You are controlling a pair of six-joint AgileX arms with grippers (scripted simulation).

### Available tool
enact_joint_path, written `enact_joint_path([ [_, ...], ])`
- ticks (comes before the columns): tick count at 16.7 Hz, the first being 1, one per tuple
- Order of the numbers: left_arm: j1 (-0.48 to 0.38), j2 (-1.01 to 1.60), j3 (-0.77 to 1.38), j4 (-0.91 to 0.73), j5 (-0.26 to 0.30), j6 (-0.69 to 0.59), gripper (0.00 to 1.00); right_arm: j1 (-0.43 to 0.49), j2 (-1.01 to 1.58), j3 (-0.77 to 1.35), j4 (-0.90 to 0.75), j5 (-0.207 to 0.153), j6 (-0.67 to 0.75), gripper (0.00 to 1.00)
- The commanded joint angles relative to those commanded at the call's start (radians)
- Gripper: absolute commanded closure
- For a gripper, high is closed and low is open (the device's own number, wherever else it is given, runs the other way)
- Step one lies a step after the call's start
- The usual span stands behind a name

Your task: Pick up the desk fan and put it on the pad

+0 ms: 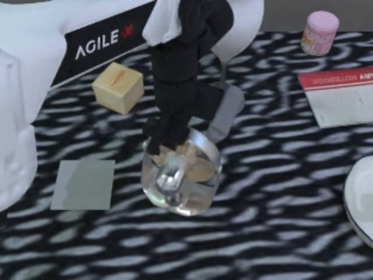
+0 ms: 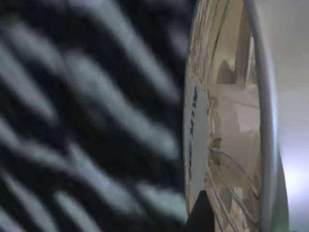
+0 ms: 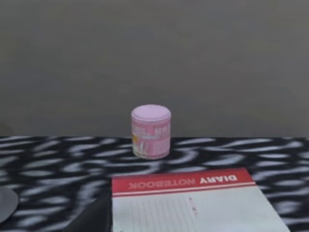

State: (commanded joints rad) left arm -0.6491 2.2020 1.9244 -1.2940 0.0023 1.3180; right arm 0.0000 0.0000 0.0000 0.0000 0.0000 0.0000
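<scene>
- While reading from the left side of the striped table (image 1: 280, 233): pad (image 1: 83, 184) lies flat, bare, just left of the desk fan (image 1: 183, 175), apart from it.
- Tan block (image 1: 118, 87) sits behind the pad; arm casing above reads "AGILE X".
- Left gripper (image 1: 165, 140) is down at the fan's rear rim; can't tell finger spread or whether it has a hold.
- Fan sits mid-table, off the pad; grey-based stand (image 1: 224, 108) right behind it.
- Pink tub (image 1: 320, 32) far right-rear; notebook (image 1: 341, 96) header reads "DIARY NOTEBOOK".
- Right arm (image 1: 361, 198) parked at right edge.
</scene>
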Motion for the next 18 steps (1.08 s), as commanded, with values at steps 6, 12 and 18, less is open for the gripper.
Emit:
enact_joint_path([
  [6,0.007,0.008,0.074,-0.068,0.0,0.002,1.0,0.0,0.0,0.0,0.0,0.0,0.0,0.0],
  [12,0.02,0.017,0.225,-0.208,0.0,0.0,1.0,0.0,0.0,0.0,0.0,0.0,0.0,0.0],
  [18,0.014,0.013,0.213,-0.212,-0.005,-0.026,1.0,0.0,0.0,0.0,0.0,0.0,0.0,0.0],
])
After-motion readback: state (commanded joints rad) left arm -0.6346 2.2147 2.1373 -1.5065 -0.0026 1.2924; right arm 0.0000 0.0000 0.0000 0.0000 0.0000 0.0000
